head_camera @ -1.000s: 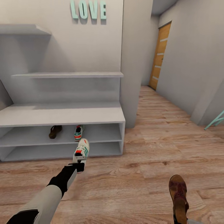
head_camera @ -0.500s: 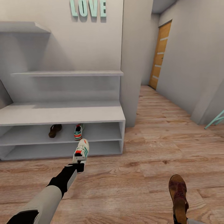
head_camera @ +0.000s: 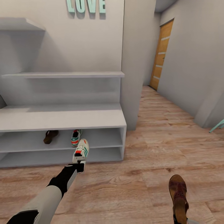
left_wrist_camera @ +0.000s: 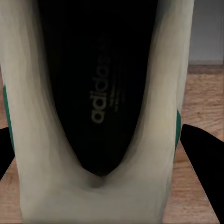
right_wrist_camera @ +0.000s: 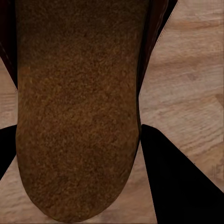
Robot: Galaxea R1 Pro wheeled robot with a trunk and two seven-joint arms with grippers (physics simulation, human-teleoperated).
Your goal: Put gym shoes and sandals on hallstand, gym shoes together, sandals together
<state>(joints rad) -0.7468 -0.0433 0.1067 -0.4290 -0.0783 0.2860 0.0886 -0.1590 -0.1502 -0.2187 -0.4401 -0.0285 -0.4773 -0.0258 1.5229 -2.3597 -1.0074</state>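
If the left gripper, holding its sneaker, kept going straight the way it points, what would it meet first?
Probably the hallstand: the left gripper aims the held gym shoe at its open shelves, near the sneaker already inside. Which shelf edge comes first is unclear; depth is hard to judge.

Low wide white-grey open shoe rack (head_camera: 62, 119) against wall. Small brown flat sandal (head_camera: 49, 136) and white green-striped sneaker (head_camera: 75, 137) side by side on rack's upper shelf level, sandal left. Second white green-striped sneaker (head_camera: 81, 151) before rack, off light wood-plank floor (head_camera: 149, 174). Second brown sandal (head_camera: 178, 194) right of rack, nearer camera.
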